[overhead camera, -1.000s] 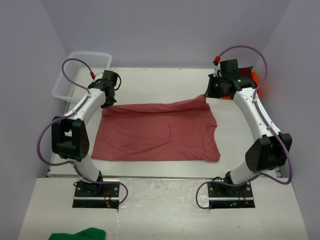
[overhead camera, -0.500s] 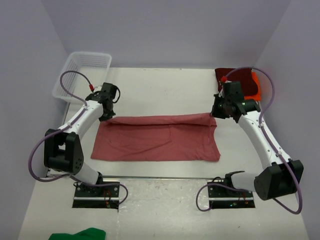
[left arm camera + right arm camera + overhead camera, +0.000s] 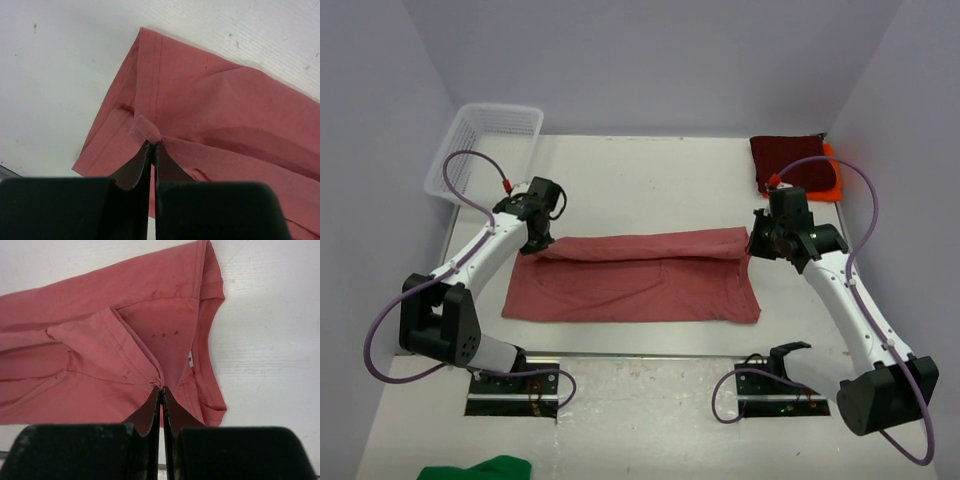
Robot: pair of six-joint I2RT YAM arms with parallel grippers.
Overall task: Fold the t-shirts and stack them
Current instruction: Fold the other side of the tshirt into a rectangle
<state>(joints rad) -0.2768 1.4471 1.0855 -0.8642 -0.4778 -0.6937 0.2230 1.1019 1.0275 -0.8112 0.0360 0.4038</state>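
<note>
Both arms are extended forward, elbows held out to the sides (forearms angled inward). The left gripper (image 3: 542, 240) is pinched fully shut on one end of the rose t-shirt (image 3: 630, 285). The right gripper (image 3: 758, 247) is clamped likewise on the opposite end.

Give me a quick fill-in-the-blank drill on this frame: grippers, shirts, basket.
1. The left gripper and the right gripper are both ____ on the edge of the rose t-shirt.
2. The dark maroon t-shirt lies on top of the ____ one.
3. The white mesh basket sits at the far ____ corner of the table.
Missing words: shut; orange; left.
</note>
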